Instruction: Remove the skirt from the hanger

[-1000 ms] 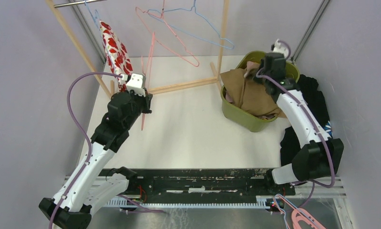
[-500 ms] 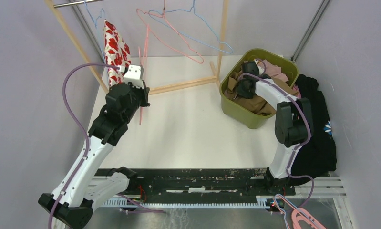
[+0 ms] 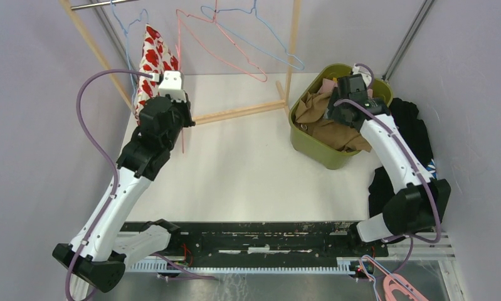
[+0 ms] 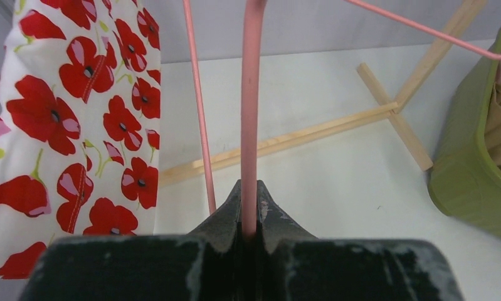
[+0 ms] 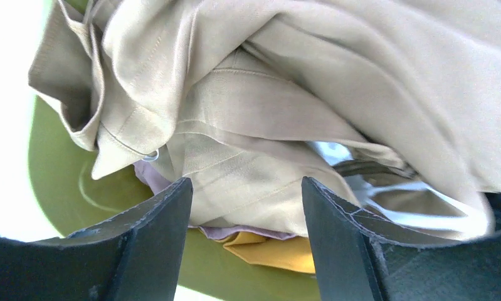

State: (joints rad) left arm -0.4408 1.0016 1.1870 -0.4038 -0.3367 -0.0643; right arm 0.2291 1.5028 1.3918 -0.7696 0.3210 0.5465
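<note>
The left gripper (image 4: 249,189) pinches a thin pink wire hanger (image 4: 251,94), while the right gripper (image 5: 246,185) gapes wide over crumpled beige cloth (image 5: 254,106), perhaps the skirt.

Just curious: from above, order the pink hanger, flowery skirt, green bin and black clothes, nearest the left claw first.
1. Pink hanger, gripped by left claw.
2. Flowery skirt, just left.
3. Green bin, across right.
4. Black clothes, beyond it.

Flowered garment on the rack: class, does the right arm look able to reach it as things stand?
Probably not. The right gripper hangs open over the green bin at the table's right, while the flowered garment hangs at the rack's far left, with a wooden post between them.
</note>
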